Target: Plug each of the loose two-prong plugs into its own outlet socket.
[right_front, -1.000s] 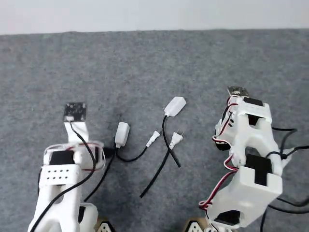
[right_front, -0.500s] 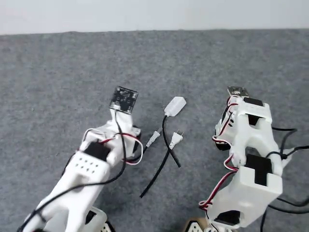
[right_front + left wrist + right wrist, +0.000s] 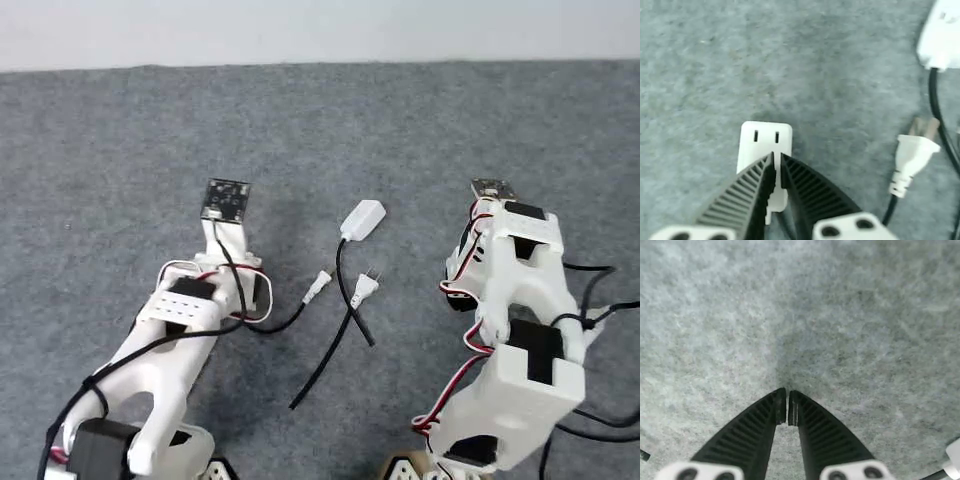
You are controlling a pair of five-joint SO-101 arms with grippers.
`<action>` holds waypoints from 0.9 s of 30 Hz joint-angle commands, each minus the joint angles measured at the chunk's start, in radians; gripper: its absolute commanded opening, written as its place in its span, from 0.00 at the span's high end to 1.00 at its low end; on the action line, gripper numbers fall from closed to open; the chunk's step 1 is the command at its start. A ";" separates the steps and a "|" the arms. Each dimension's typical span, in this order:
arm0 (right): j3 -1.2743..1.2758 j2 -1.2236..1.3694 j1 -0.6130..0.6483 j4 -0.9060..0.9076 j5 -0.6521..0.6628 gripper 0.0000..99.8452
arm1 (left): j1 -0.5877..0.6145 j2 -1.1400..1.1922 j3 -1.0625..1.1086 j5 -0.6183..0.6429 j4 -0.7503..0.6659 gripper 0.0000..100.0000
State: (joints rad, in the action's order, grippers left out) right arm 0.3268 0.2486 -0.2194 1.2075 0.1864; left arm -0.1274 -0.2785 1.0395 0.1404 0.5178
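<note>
My left gripper [image 3: 777, 162] is shut and hangs just over a white two-slot outlet socket [image 3: 765, 142] on the grey carpet, its tips over the socket's middle. A loose white two-prong plug [image 3: 912, 152] on a black cord lies beside it. From the high view this plug [image 3: 318, 287] sits next to a second plug [image 3: 367, 286], and a second socket [image 3: 362, 220] lies beyond them. The left arm [image 3: 190, 320] covers the first socket there. My right gripper [image 3: 788, 407] is shut over bare carpet, and the right arm [image 3: 510, 300] stays off to the right of the plugs.
Black cords [image 3: 335, 350] cross on the grey carpet [image 3: 400, 130] between the two arms. The carpet's far edge meets a pale wall [image 3: 320, 30]. A white object's corner [image 3: 955, 455] shows at the right wrist view's edge.
The left arm swung in from the left over the near socket, overshot toward the plugs, then came back a little. It now hides that socket from above. The right arm has not moved.
</note>
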 commanded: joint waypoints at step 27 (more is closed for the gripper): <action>0.041 -0.035 0.102 -0.082 0.066 0.99 | 0.161 -0.387 0.012 0.009 0.293 0.98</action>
State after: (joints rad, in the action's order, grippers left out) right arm 0.3606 0.2532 -0.1734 1.1584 0.1926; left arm -0.0368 -0.5777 1.0319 0.1404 0.7741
